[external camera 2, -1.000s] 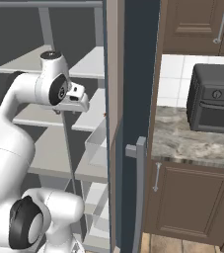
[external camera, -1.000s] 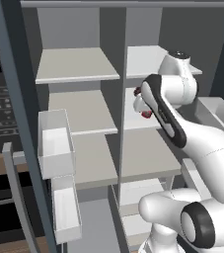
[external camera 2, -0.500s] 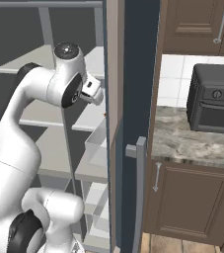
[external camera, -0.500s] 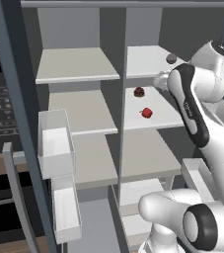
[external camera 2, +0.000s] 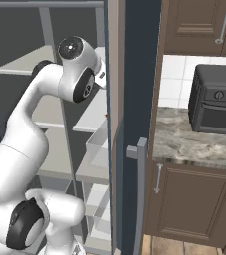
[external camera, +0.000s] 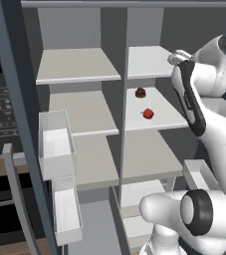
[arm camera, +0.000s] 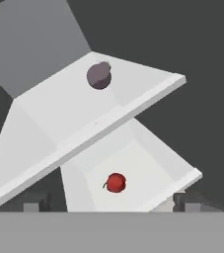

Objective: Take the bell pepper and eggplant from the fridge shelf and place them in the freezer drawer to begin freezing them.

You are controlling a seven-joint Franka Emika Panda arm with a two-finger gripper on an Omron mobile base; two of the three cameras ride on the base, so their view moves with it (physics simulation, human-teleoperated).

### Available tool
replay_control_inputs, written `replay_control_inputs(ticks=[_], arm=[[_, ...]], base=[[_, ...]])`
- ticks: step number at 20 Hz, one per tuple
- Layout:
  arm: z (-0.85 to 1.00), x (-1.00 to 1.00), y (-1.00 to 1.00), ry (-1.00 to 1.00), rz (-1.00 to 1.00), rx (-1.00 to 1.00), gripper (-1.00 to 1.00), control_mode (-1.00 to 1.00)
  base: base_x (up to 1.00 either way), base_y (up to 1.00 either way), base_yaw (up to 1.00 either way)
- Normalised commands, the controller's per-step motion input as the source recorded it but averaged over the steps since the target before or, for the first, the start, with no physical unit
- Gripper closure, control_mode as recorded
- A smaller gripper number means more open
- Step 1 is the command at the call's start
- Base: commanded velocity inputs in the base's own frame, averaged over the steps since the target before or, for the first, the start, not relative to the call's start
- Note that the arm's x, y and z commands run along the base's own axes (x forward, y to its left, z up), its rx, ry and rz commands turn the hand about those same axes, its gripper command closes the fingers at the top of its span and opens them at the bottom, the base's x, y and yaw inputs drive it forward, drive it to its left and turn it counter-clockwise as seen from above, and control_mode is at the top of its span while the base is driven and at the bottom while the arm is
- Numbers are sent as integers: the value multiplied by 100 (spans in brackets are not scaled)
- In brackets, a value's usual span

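Observation:
The bright red bell pepper (external camera: 148,114) (arm camera: 116,183) lies on the white fridge shelf (external camera: 160,123) (arm camera: 135,155) in the right column. One board higher, a dark purple rounded eggplant (arm camera: 99,75) rests on the upper shelf (arm camera: 59,118). My gripper (arm camera: 111,203) (external camera: 177,56) hangs at the front right edge of that upper shelf, short of both vegetables. It is open, its fingertips (arm camera: 35,204) wide apart with nothing between them. The freezer drawer is out of view.
A darker maroon round object (external camera: 140,92) sits behind the pepper on the same shelf. Translucent white bins (external camera: 56,144) hang on the open left door. The right door edge (external camera 2: 134,124) stands close beside my arm. A stone counter with a toaster oven (external camera 2: 218,99) lies right.
My arm has swung right and upward, away from the middle shelf, uncovering the pepper and the maroon object. The hand now sits at the level of the upper right shelf.

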Motion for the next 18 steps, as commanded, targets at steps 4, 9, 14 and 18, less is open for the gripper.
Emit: replay_control_inputs(ticks=[4,9,14,18], arm=[[35,86,-22,3,-33,0,-100,-100],[-1,19,-24,2,-6,0,-100,-100],[0,32,-13,9,0,0,-100,-100],[0,53,-8,10,0,-1,-100,-100]], base=[[0,0,0],[0,0,0],[0,0,0],[0,0,0]])
